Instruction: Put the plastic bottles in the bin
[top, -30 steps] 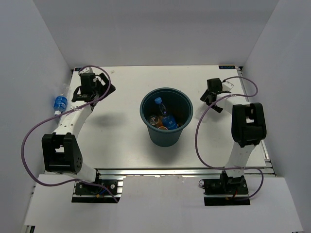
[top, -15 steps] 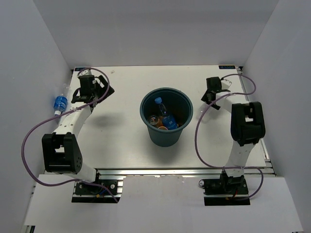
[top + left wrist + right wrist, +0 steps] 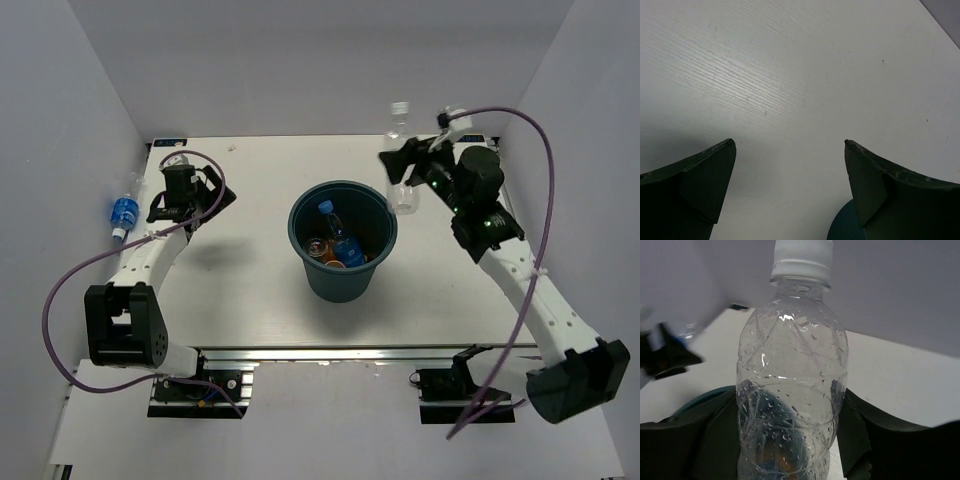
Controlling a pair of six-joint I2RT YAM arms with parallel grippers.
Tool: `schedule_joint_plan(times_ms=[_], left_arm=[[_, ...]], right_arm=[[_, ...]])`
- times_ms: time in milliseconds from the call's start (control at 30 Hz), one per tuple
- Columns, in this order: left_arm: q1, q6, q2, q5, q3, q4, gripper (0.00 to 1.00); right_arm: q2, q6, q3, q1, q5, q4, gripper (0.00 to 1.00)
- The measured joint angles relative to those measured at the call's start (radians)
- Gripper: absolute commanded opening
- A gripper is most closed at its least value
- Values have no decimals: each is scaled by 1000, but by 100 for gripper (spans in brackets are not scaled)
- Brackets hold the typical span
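Now right gripper (image 3: pixel 403 172), clamped on a clear bottle (image 3: pixel 400 145), has lifted it beside the bin (image 3: pixel 341 282), seemingly for dropping; left gripper (image 3: pixel 790 145) gapes empty.

Overhead, two wrist close-ups; bin (image 3: pixel 336 286) shared

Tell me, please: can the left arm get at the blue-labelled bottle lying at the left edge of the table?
Probably yes. The left gripper is open and empty, close beside the blue-labelled bottle, with nothing between them. Its fingers point away from it, though, and the wall stands near.
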Motion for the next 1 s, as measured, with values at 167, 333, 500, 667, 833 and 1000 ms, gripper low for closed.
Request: schedule_joint_plan(times_ms=[167,333,500,667,833,1000], left_arm=[[0,1,-13,19,-13,11,98],[0,8,-13,19,-13,10,98],[0,8,-13,-11,-10,-18,98],[0,16,-5,-63,37,-65,98],[0,76,55,-112,196,-105,98],[17,206,139,-165,361,-99,98]], right_arm=[[-78,-80,-39,171,-226,97,54],[-42,-164,-92,241,-334,106,64],[-18,-214,-132,254,-364,93,84],[-18,-233,-136,254,-371,85,89],[-18,-237,-122,254,-346,53,89],[-19,-199,-83,249,-219,32,89]])
